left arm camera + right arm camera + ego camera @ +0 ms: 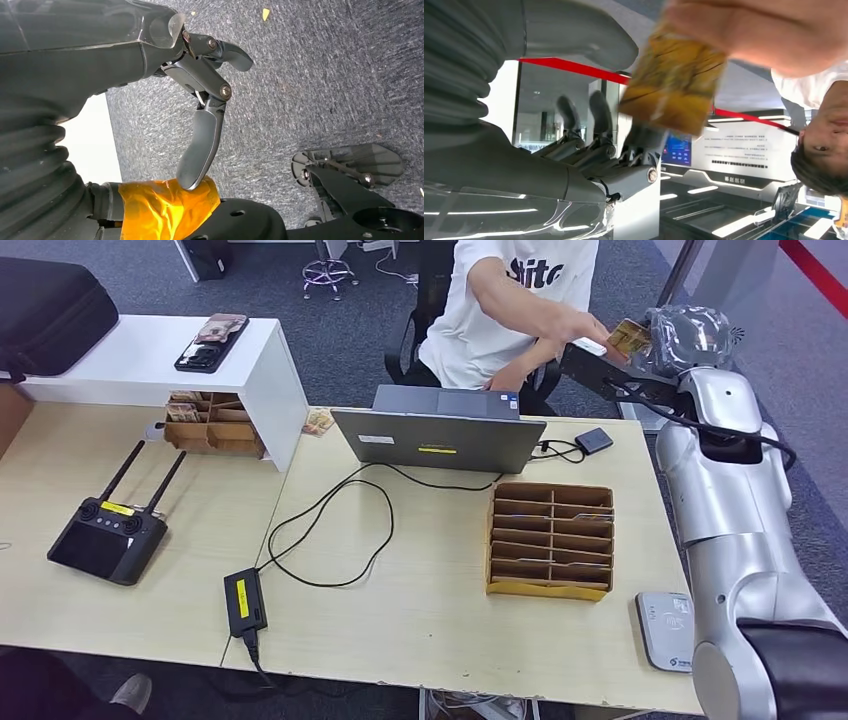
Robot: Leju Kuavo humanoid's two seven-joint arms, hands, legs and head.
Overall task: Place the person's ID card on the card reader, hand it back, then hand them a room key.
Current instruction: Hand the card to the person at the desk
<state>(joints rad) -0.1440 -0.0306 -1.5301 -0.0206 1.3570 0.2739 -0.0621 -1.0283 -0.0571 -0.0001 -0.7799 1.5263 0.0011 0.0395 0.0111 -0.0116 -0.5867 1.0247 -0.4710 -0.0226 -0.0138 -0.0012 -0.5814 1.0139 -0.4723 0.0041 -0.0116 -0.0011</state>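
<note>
My right hand (668, 332) is up at the person's hand (590, 328), card (674, 82) at my open thumb and fingers, not pinched; they grip its far end. Left hand (200, 90) hangs empty, fingers apart.

Matt pale wood table (430, 590); brown cardboard organiser (550, 540); glossy silver right arm (735, 520)

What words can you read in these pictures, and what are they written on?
"itc", the end of a partly hidden word, on the person's white T-shirt.
Yellow sticker on the laptop: too small to read.
Yellow labels on the black controller and the power adapter: too small.
Markings on the white card reader: too small.
Wall signs in the right wrist view: upside down and blurred.
</note>
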